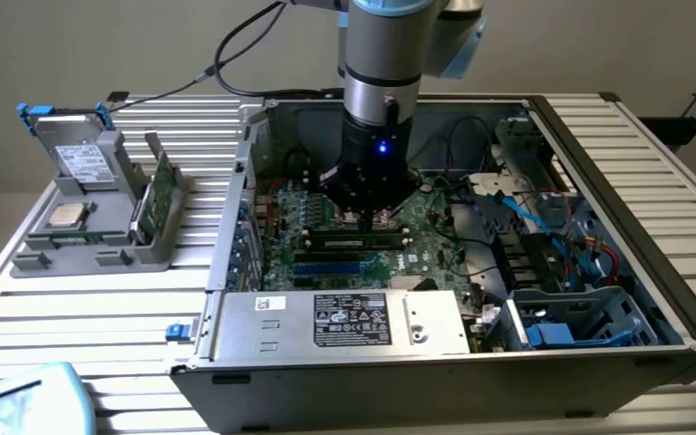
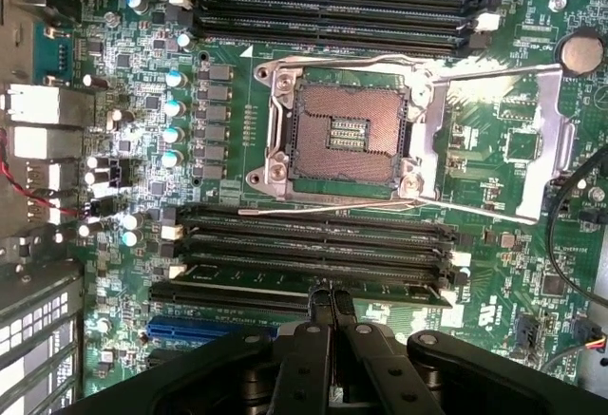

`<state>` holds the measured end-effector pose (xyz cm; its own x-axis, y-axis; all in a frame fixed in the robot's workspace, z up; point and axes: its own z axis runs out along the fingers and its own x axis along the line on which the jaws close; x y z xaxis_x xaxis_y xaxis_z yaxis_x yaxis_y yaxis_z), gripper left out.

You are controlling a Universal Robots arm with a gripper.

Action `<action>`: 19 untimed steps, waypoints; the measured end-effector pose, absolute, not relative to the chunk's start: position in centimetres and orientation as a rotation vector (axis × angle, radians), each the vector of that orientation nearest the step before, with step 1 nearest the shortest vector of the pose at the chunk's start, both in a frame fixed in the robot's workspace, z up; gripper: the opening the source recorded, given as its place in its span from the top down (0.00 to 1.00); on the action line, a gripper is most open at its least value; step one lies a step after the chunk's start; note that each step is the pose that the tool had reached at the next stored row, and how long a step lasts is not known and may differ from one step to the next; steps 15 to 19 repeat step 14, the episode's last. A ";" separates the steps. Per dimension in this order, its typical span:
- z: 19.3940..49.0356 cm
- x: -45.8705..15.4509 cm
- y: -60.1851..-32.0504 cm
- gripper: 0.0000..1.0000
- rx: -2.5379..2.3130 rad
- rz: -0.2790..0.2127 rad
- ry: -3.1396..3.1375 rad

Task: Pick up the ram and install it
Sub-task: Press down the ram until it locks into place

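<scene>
Inside the computer case (image 1: 638, 263), shut fingers (image 2: 328, 309) atop seated ram (image 2: 313, 280).

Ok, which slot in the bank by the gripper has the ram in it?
The slot farthest from the CPU socket, right at the gripper: the green ram stands in it. The others show bare black channels.

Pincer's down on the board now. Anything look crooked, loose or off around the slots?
Nothing looks damaged. The ram lies level in its slot below the empty CPU socket, with the shut pincer at its middle. Whether it is fully seated cannot be told.
</scene>
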<state>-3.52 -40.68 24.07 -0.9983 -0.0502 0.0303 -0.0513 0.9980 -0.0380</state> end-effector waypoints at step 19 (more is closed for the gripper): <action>24.1 -3.6 -41.0 0.89 0.019 0.059 -3.111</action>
